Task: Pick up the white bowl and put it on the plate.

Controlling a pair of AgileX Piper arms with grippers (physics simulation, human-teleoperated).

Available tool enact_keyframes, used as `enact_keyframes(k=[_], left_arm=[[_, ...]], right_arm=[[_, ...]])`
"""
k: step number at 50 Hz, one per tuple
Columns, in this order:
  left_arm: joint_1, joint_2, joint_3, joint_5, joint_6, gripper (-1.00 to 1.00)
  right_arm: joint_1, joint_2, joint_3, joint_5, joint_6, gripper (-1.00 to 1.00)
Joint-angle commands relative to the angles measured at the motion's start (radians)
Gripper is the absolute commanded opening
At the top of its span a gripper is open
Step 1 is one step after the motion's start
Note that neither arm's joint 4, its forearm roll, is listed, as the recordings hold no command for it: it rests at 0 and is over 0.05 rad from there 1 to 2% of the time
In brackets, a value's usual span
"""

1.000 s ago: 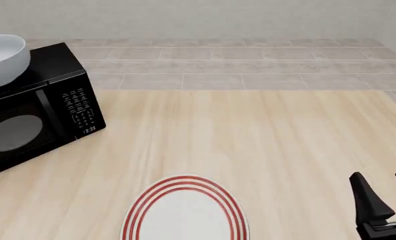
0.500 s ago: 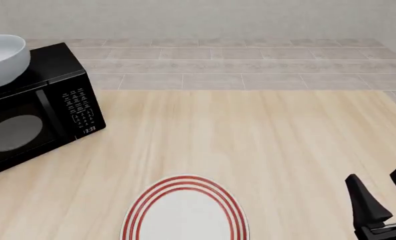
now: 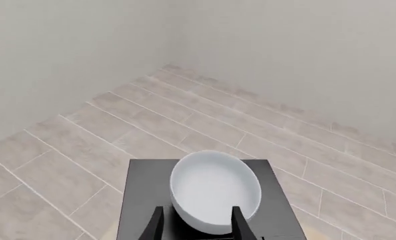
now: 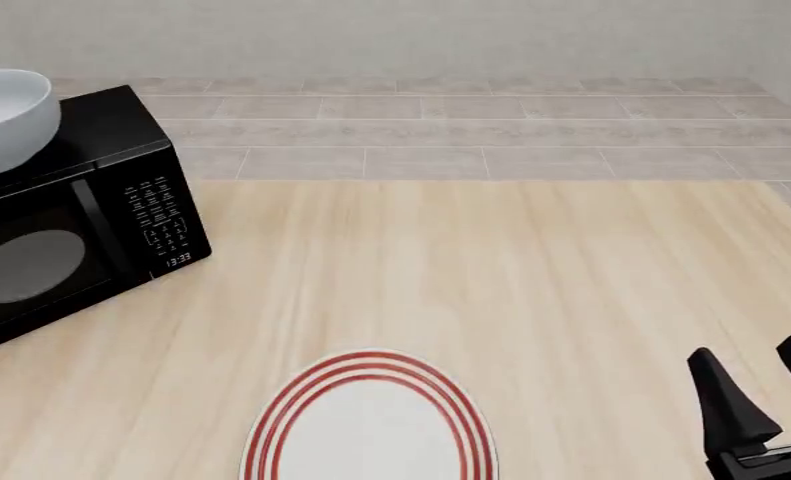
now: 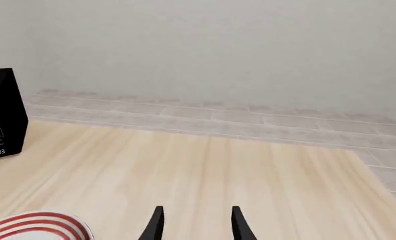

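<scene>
White bowl [image 4: 6, 115] sits on top of the black microwave [image 4: 68, 225], upper left of front frame. Plate [image 4: 368, 425] at bottom centre, cut by the frame edge. Light wood table [image 4: 502, 290], grey tiled floor, plain pale walls. Microwave display reads 13:33. Right gripper [image 4: 765, 385] lower right, jaws spread, empty. Left gripper [image 3: 195, 222] spread too, fingers either side of the bowl's near rim; contact unclear.

Bright, even, shadowless light in sharp renders, with a soft sheen on the white bowl [image 3: 215, 190]
</scene>
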Motion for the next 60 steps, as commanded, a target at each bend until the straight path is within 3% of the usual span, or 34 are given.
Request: enact_keyframes(k=[1,10,25,60], left_arm=[[0.001,0.137,-0.084,0.026,0.026,1.00],[0.006,0.233,-0.159,0.050,-0.017,1.00],[0.012,0.354,-0.248,0.113,-0.030,1.00],[0.064,0.555,-0.314,0.122,0.010,1.00]], right_arm=[[0.008,0.023,0.000,-0.023,-0.003,1.00],[0.010,0.029,0.000,-0.034,-0.011,1.00],[0.012,0.005,0.000,-0.015,-0.011,1.00],[0.014,-0.023,-0.001,-0.002,-0.013,1.00]])
